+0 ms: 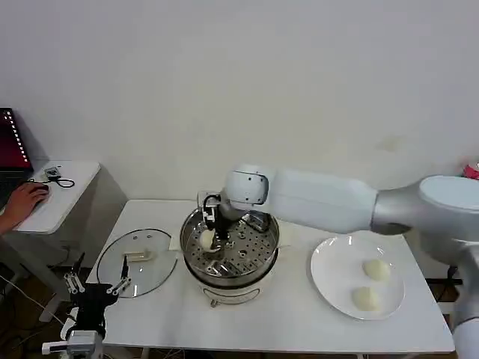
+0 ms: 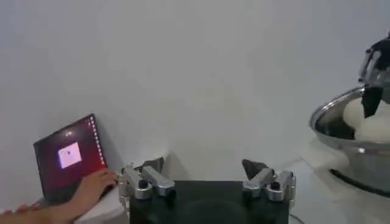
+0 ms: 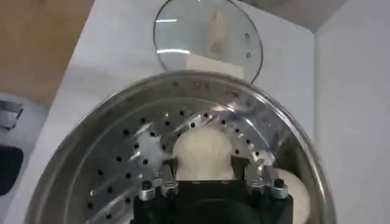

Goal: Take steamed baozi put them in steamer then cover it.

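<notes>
The right gripper reaches into the steamer, its jaws closed around a baozi just above the perforated tray. A second baozi lies beside the jaws; opening too wide could shove it. The left gripper waits off the surface with jaws open and empty.

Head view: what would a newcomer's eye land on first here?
The right arm's pincer reaching into the steamer at table centre, closed on a steamed baozi over the perforated tray. Next, the white plate on the right holding two more buns, and the glass lid lying left of the steamer.
</notes>
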